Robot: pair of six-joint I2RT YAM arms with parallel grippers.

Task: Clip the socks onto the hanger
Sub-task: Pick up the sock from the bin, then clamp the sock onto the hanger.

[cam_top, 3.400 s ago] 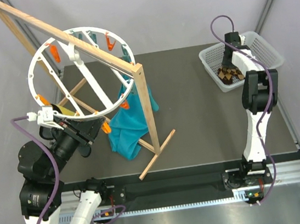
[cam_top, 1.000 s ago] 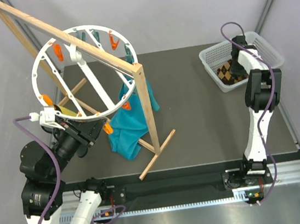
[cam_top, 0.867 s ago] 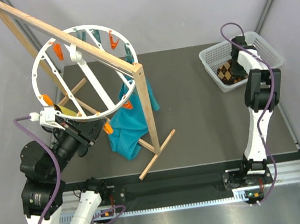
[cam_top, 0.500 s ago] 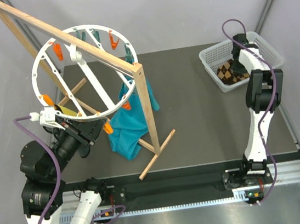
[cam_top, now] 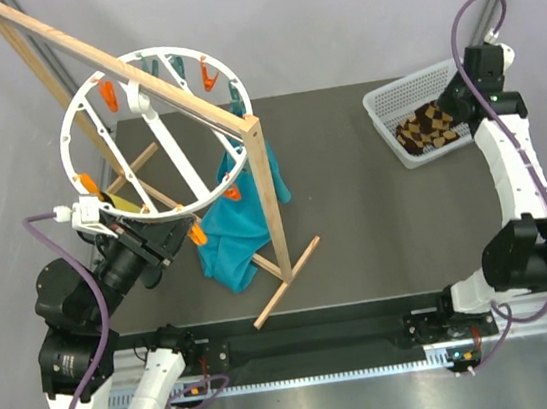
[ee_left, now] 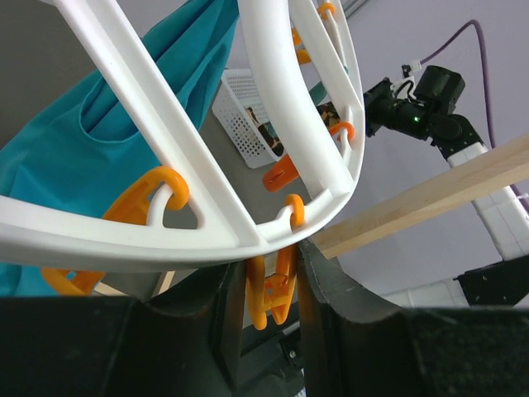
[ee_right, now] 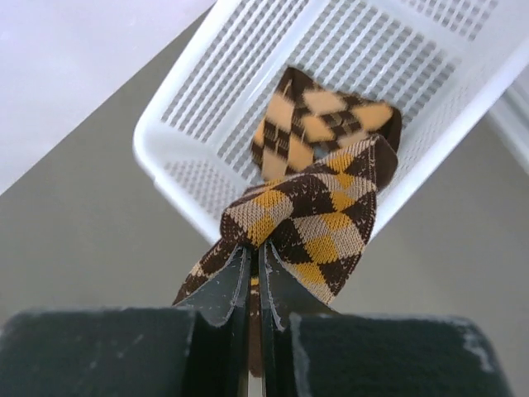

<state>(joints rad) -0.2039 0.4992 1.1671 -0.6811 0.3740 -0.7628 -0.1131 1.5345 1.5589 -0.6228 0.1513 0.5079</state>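
Observation:
The white ring hanger (cam_top: 183, 166) hangs on the wooden frame, with orange clips around its rim. My left gripper (cam_top: 114, 220) is at its lower left rim. In the left wrist view the jaws (ee_left: 266, 298) press both sides of one hanging orange clip (ee_left: 271, 285) under the rim (ee_left: 306, 124). My right gripper (cam_top: 453, 100) is shut on one argyle sock (cam_top: 429, 123) and holds it above the basket. In the right wrist view the sock (ee_right: 322, 223) drapes from the closed fingertips (ee_right: 254, 248). A second sock (ee_right: 318, 116) lies in the basket.
The white mesh basket (cam_top: 386, 104) stands at the back right, and its mesh wall shows in the right wrist view (ee_right: 231, 74). The wooden frame (cam_top: 266, 185) stands mid-left. A teal cloth (cam_top: 227, 236) hangs from the hanger, also in the left wrist view (ee_left: 107, 107).
My right arm has risen out of the basket and swung up and right, lifting one sock with it. The left arm has stayed on the clip.

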